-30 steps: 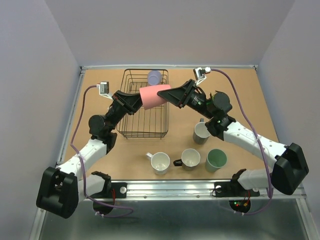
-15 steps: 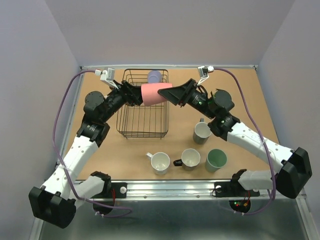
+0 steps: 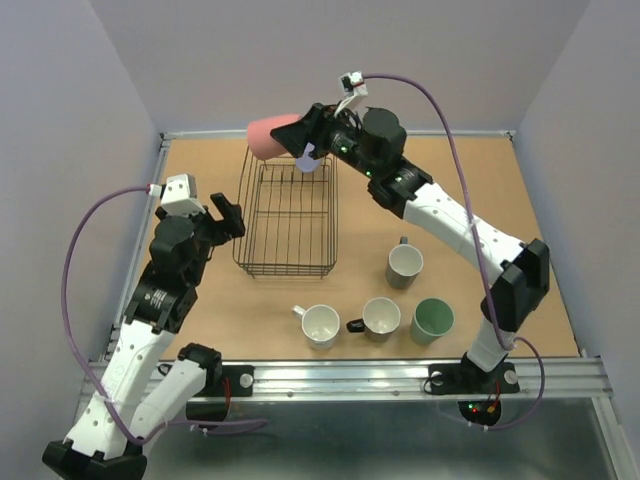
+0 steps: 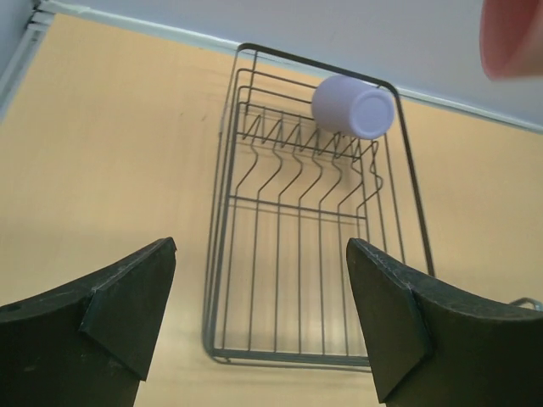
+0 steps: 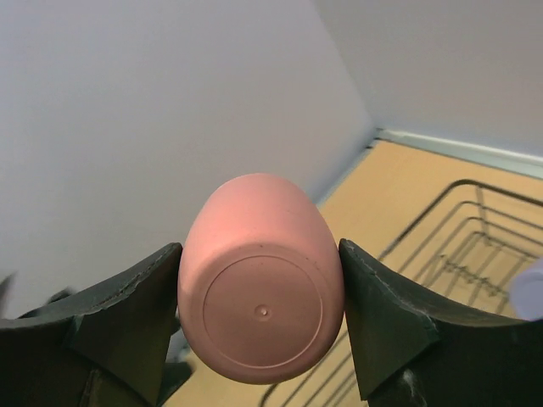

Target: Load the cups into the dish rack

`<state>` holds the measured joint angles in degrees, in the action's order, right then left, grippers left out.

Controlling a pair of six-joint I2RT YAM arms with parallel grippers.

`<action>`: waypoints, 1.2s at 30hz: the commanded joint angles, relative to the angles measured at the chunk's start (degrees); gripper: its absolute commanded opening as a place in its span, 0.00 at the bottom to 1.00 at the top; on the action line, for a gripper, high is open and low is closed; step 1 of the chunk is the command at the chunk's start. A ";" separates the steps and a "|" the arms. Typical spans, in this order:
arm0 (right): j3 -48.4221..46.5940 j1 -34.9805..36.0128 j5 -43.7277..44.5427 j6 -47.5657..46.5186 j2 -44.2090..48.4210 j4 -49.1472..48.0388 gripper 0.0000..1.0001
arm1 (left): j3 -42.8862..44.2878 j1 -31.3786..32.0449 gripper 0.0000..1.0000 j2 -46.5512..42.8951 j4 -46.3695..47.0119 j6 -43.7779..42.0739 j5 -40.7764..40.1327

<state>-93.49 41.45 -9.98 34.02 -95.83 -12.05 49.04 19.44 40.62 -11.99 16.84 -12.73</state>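
Our right gripper grasps the pink cup above the dish rack by the far edge of the tabletop, we should next lower it beside the lavender cup, and our left gripper is released, empty.

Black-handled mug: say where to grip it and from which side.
Probably its rim, from above: the black-handled mug stands upright, mouth open, so one of the left fingers fits inside. Take the near wall; its handle points left, the green mug crowds its right.
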 commanded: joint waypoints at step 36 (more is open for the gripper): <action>-50.56 3.72 41.27 -35.43 -52.26 6.34 0.00 | -4.48 -0.81 0.93 -0.89 0.21 -1.46 -3.53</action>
<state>-140.09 44.84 31.51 0.01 -146.52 -0.93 45.32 18.94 39.81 -14.94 16.10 -16.88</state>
